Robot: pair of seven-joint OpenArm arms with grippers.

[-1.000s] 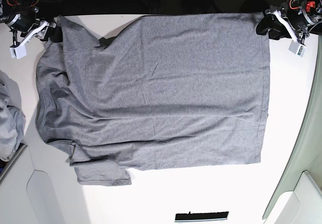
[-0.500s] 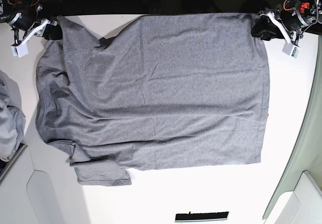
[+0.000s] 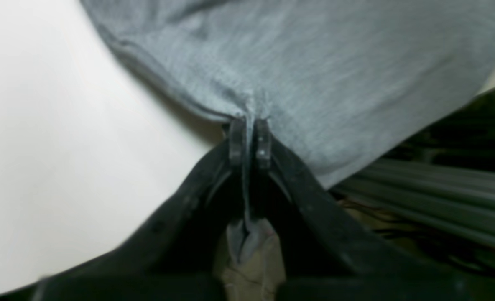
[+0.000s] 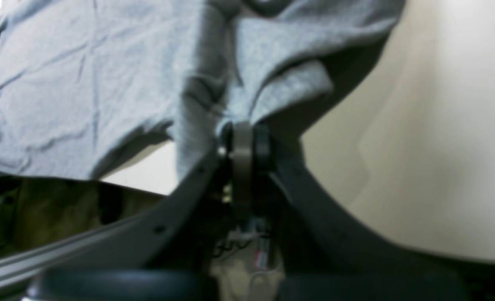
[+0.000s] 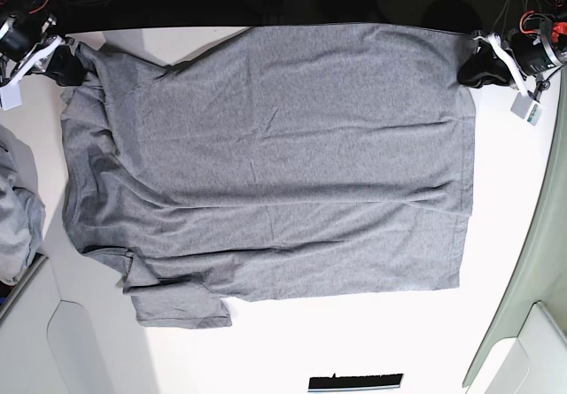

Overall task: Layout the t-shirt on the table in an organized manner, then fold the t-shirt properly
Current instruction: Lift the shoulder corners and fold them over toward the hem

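Observation:
The heather-grey t-shirt (image 5: 266,155) lies spread flat on the white table (image 5: 354,341), its hem to the right and its collar side to the left. At the far right corner, my left gripper (image 5: 472,66) is shut on the hem corner. In the left wrist view the fingertips (image 3: 236,142) pinch a fold of the t-shirt (image 3: 314,75). At the far left corner, my right gripper (image 5: 68,63) is shut on the sleeve. In the right wrist view that gripper (image 4: 243,140) clamps bunched t-shirt cloth (image 4: 105,83) above the table (image 4: 440,146).
A paler grey-blue cloth bundle (image 5: 13,208) lies at the left edge. A black strip (image 5: 354,381) sits near the front edge. White trays stand at the front left (image 5: 53,350) and front right (image 5: 536,350). The table's far edge runs just behind both grippers.
Both grippers have closed on the shirt's far corners. The right gripper has pulled the sleeve outward to the left; the left gripper has shifted slightly right and nearer, tautening the far edge.

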